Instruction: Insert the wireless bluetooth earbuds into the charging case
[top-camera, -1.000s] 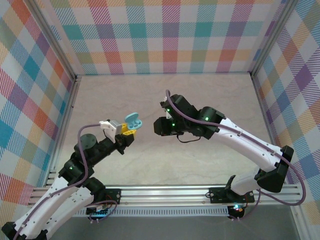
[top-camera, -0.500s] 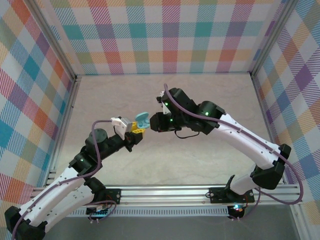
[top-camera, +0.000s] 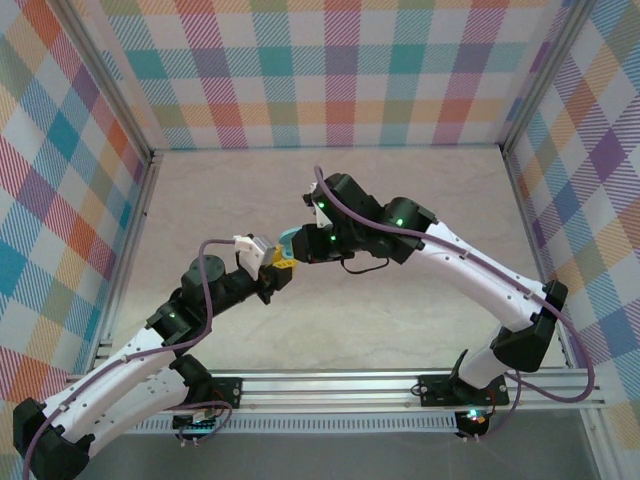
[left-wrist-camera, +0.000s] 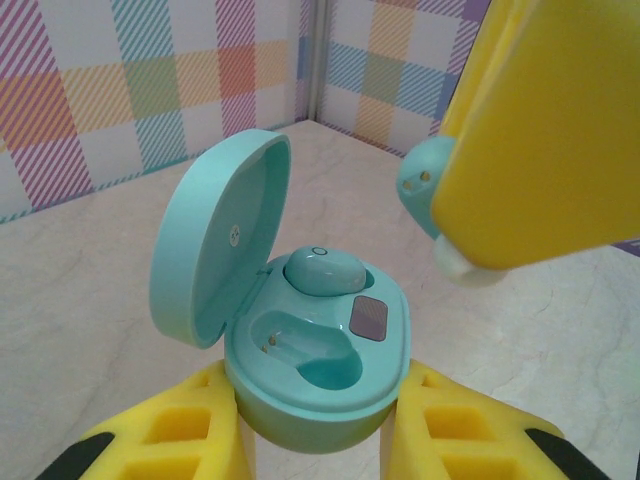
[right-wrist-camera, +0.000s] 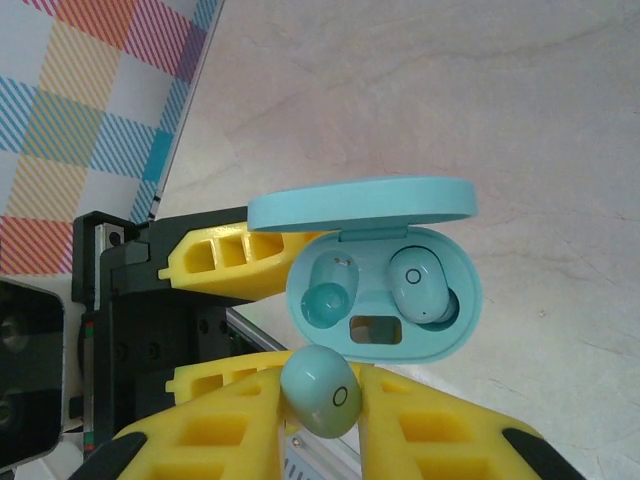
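Note:
My left gripper (left-wrist-camera: 318, 425) is shut on the body of a light blue charging case (left-wrist-camera: 385, 375) and holds it above the table, its lid (left-wrist-camera: 215, 240) hinged open. One light blue earbud (left-wrist-camera: 322, 270) sits in the far socket, while the near socket (left-wrist-camera: 305, 350) is empty. My right gripper (right-wrist-camera: 320, 425) is shut on a second light blue earbud (right-wrist-camera: 320, 390), held just off the case's rim (right-wrist-camera: 440, 340) and clear of the empty socket (right-wrist-camera: 328, 295). From above, the two grippers meet at the case (top-camera: 288, 238) over mid-table.
The pale marbled tabletop (top-camera: 420, 190) is boxed in by plaid walls (top-camera: 330, 70) at the back and both sides. An aluminium rail (top-camera: 340, 385) runs along the near edge by the arm bases.
The left gripper has carried the open case to the right, and the right gripper has moved left with its earbud, so the two now meet. Both grips are unchanged.

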